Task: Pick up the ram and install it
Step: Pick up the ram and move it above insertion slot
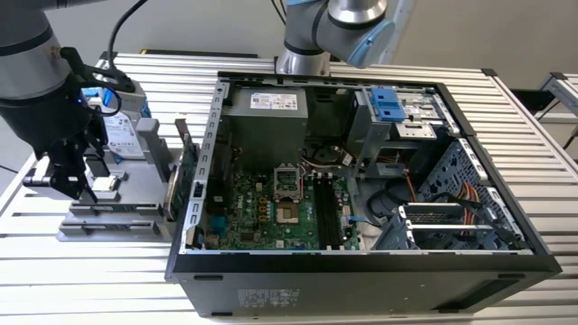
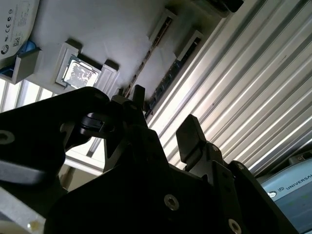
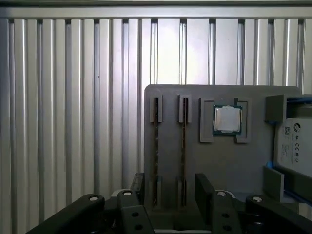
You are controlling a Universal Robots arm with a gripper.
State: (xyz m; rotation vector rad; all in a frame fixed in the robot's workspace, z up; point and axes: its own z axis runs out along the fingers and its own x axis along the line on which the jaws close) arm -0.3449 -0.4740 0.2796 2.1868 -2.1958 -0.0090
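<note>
1. Gripper (image 3: 170, 187) is spread wide and holds nothing. In the first wrist view its two black fingers (image 3: 204, 187) frame the near end of a pair of slots.
2. It hangs over a grey parts holder (image 3: 195, 161) on the slatted aluminium desk (image 3: 73, 122). In the exterior view the gripper (image 1: 77, 193) sits at the exterior view's left, outside the open computer case (image 1: 361, 281).
3. Edge-on in one slot of the holder stands the ram (image 3: 156, 146), a thin dark strip. A second ram strip (image 3: 184, 146) stands in the parallel slot just beside it. Both lie between the finger lines, so which one the gripper is centred on is hard to say.
4. From the second wrist view the ram (image 2: 146, 58) and the second ram strip (image 2: 170, 73) run diagonally past the fingertips (image 2: 139, 95). The tips seem to be slightly above the strips and not touching them, though the angle leaves this uncertain.
5. A processor chip (image 3: 227, 119) lies in a square recess next to the slots, and a hard drive (image 3: 292, 146) with a white label sits beyond it on the same holder.
6. Inside the case the green motherboard (image 1: 271, 217) lies flat. An upright green board (image 1: 185, 169) stands between the holder and the case wall.
</note>
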